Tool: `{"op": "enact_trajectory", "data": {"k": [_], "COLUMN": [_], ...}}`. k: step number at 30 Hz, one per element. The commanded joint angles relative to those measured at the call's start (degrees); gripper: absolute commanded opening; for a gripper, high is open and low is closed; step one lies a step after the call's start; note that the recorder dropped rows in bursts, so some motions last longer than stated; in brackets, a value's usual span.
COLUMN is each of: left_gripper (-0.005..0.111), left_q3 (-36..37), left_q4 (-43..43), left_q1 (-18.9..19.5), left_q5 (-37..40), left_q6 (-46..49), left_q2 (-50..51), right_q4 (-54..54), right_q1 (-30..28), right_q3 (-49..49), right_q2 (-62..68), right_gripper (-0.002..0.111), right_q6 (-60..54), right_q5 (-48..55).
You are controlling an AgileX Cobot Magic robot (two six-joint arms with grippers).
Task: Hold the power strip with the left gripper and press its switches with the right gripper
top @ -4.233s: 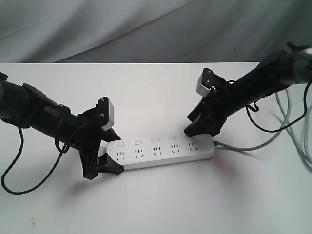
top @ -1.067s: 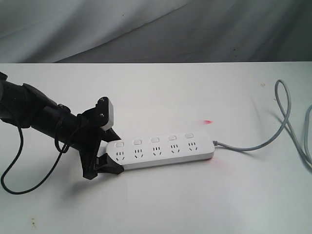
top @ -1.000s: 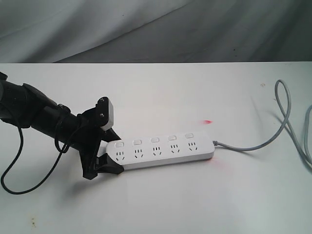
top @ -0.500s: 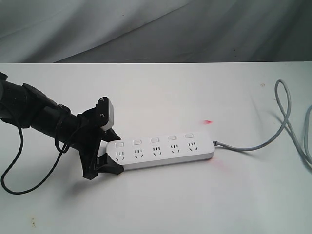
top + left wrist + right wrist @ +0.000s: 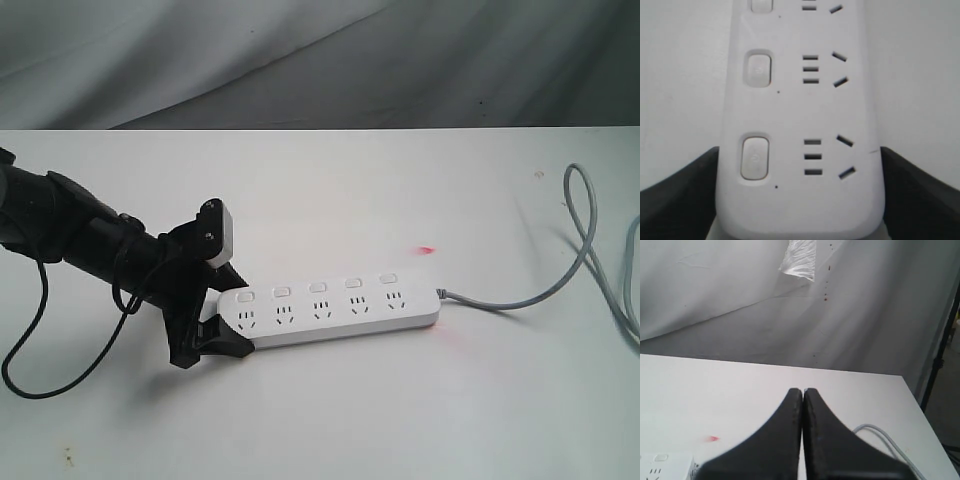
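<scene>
One power strip point(image 5: 335, 310) on one tabletop point(image 5: 350, 420). The strip has five switches point(image 5: 318, 288) and five socket groups point(image 5: 321, 309), and one grey cord point(image 5: 540, 295) leaves it. Two black pincers: one left pincer point(image 5: 235, 312), one right pincer point(image 5: 803, 391). Two reddish spots point(image 5: 427, 249), one faint. One thin black cable point(image 5: 30, 340).

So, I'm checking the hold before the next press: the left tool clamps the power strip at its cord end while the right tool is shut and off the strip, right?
Not the cord end. The left tool clamps the power strip at the end opposite the grey cord, as the exterior view shows. The right tool is indeed shut and off the strip.
</scene>
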State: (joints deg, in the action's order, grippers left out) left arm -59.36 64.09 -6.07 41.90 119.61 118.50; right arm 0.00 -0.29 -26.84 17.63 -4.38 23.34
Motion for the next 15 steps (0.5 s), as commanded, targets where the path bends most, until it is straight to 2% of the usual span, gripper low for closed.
{"op": "enact_trajectory", "data": {"k": [1, 7, 15], "left_gripper": [0.000, 0.000, 0.000], "left_q3": [-0.24, -0.24, -0.24], "left_q4": [0.40, 0.40, 0.40], "left_q1": [-0.20, -0.20, -0.20], "left_q5": [0.12, 0.12, 0.12], "left_q6": [0.34, 0.34, 0.34], "left_q2": [-0.17, -0.17, -0.17], "right_q4": [-0.62, -0.50, 0.00], "right_q1": [-0.50, -0.55, -3.82], "right_q3": [4.40, 11.90, 18.55], "right_q2": [-4.09, -10.09, -16.08], "right_gripper": [0.000, 0.000, 0.000], "right_q6": [-0.75, 0.60, 3.38], "right_q5": [0.86, 0.86, 1.25]}}
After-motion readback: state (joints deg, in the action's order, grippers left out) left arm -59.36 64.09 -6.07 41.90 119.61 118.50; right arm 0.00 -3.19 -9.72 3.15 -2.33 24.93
